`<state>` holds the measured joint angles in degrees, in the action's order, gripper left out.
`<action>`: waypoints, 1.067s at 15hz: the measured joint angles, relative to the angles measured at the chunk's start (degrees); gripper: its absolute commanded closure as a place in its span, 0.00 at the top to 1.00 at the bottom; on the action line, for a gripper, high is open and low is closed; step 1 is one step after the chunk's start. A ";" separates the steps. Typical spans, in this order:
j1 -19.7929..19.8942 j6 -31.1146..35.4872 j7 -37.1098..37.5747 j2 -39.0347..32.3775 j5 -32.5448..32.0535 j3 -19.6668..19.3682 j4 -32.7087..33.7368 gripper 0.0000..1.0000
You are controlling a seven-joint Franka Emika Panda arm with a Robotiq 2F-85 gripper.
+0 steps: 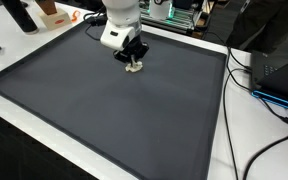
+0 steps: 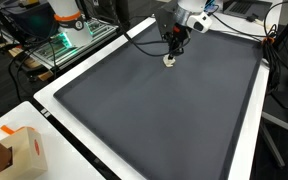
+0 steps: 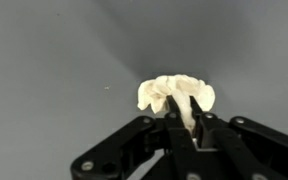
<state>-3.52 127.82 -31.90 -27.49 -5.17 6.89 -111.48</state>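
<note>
Gripper (image 3: 184,110): jaws are standing narrow, pinching a white crumpled wad (image 3: 174,93) between the two black fingertips (image 3: 171,118).
Wad: it is bulging out past the fingertips in the wrist view, soft and creased; I cannot tell whether it is paper or cloth.
Wad's place: it is sitting close to the far edge of the dark grey mat (image 1: 114,125), well apart from the near edge and the near corners, in both exterior views.
Contact: I cannot tell whether the wad is touching the mat or hanging just above it.
Arm: the white arm (image 1: 119,15) is reaching down over the mat's far edge, with the gripper pointing downward.
Table: a white table rim (image 2: 46,100) is showing around the mat.
Surroundings: a cardboard box (image 2: 19,150) is standing off the mat beside a near corner, and black cables (image 1: 259,85) are trailing past the table's side edge.
</note>
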 measured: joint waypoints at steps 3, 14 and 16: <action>0.01 0.09 -0.52 0.00 0.00 0.01 -0.03 0.39; 0.01 0.25 -0.52 0.00 -0.19 0.01 -0.28 1.00; 0.01 0.25 -0.52 0.00 -0.19 0.01 -0.29 1.00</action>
<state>-3.51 128.07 -32.42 -27.50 -5.36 6.90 -111.76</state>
